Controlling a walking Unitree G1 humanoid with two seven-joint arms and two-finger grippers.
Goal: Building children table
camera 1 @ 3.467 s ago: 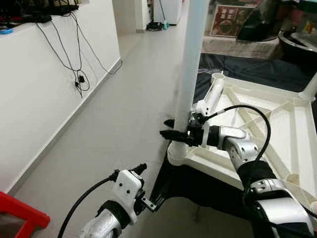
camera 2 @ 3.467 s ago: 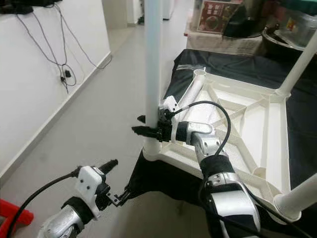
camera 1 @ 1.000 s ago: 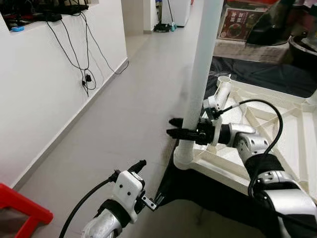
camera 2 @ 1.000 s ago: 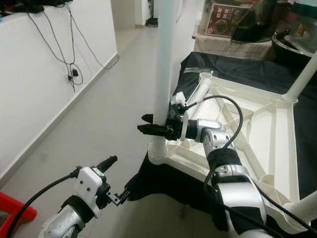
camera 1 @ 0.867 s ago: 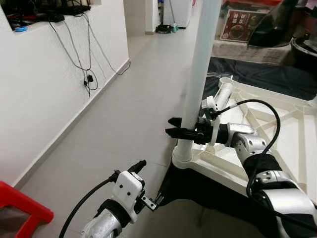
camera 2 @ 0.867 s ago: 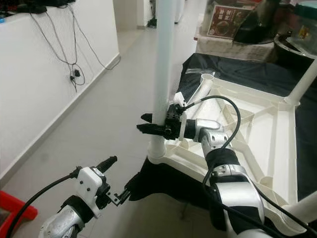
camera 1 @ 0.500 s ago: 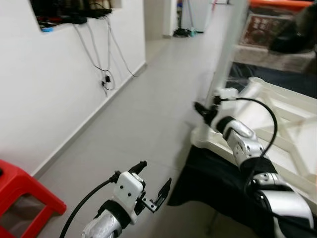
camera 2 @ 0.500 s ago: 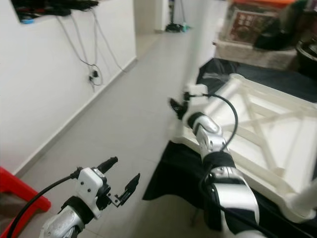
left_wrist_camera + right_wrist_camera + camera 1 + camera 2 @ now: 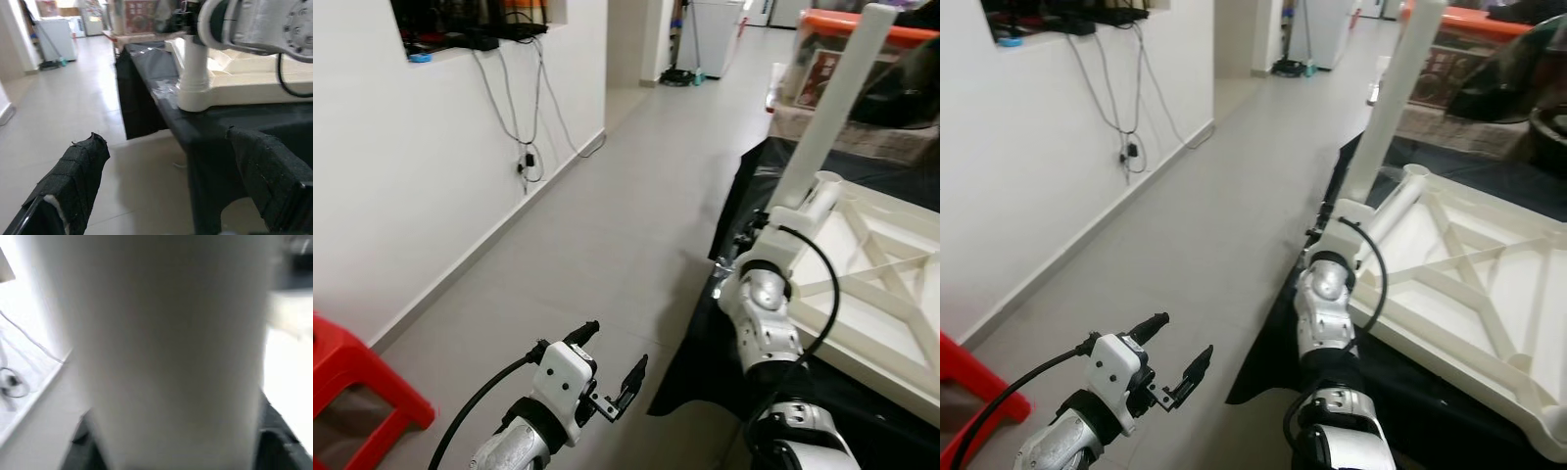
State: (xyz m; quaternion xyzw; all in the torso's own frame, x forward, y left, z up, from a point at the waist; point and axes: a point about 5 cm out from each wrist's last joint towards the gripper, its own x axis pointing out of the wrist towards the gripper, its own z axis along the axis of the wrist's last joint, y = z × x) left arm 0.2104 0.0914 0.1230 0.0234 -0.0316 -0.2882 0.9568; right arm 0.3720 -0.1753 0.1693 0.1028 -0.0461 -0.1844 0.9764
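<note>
While clamped low on the white leg (image 9: 832,103), risked levering it crooked in the corner socket (image 9: 194,93). Stood about upright, foot seated at the near corner of the upturned table top (image 9: 862,345).

Judged the likeliest failures as follows:
- Could jam or crack the socket if pushed down at a slant.
- Could pop the foot free if pulled sideways, sending the leg onto the floor (image 9: 607,225) beside the black cloth (image 9: 703,357).
- Could also drag the whole table top toward the cloth's near edge, close as that edge lay, with no clamp or stop visible.

Called for keeping it straight during any pressing.

Found the right gripper (image 9: 176,445) tucked behind its own wrist in the head views, at the foot of the leg. Up close, showed the leg pale and blurred between the two black fingers (image 9: 274,431), one on each flank, seemingly pinching it. Could not judge how firmly.

Held the left gripper (image 9: 615,351) at about table height over the tiled floor, well apart from the table top, fingers spread wide and gripping nothing. Looked from there toward the socket and the cloth's hanging corner.
</note>
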